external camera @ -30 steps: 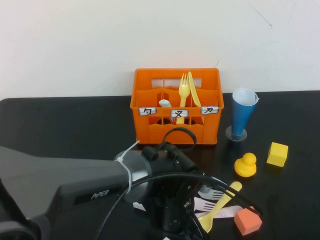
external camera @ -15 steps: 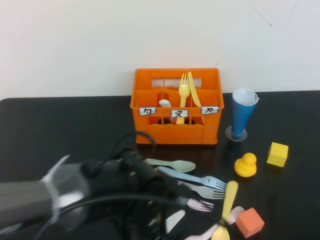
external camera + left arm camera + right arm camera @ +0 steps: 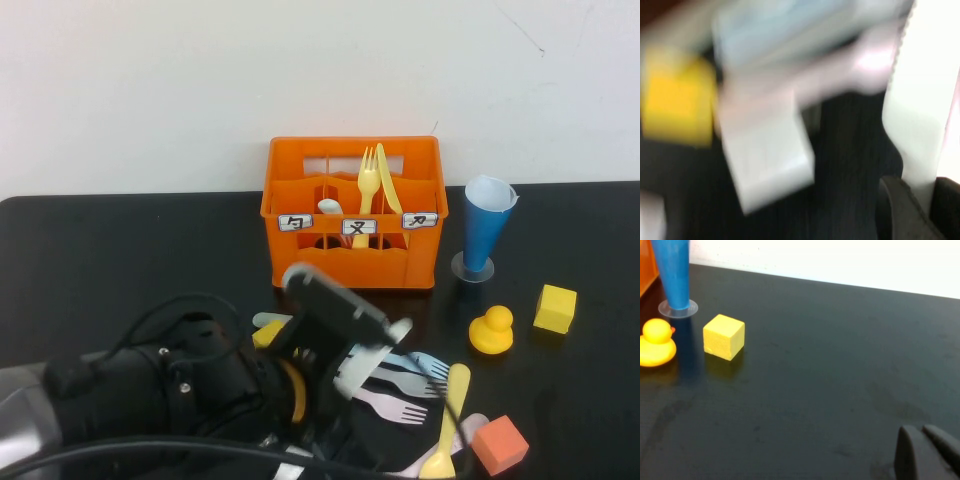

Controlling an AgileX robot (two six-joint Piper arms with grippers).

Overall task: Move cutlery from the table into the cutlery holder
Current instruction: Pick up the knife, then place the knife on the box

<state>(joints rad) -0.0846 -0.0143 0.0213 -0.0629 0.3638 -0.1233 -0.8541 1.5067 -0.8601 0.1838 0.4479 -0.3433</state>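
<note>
Left gripper [image 3: 345, 365] hung low over the table [image 3: 120, 260], right above the loose cutlery [image 3: 415, 385] strewn in front of the cutlery holder [image 3: 352, 212]; fingers closed on a white knife. Right gripper [image 3: 927, 452] sat closed, well apart, near the table's right side.
</note>
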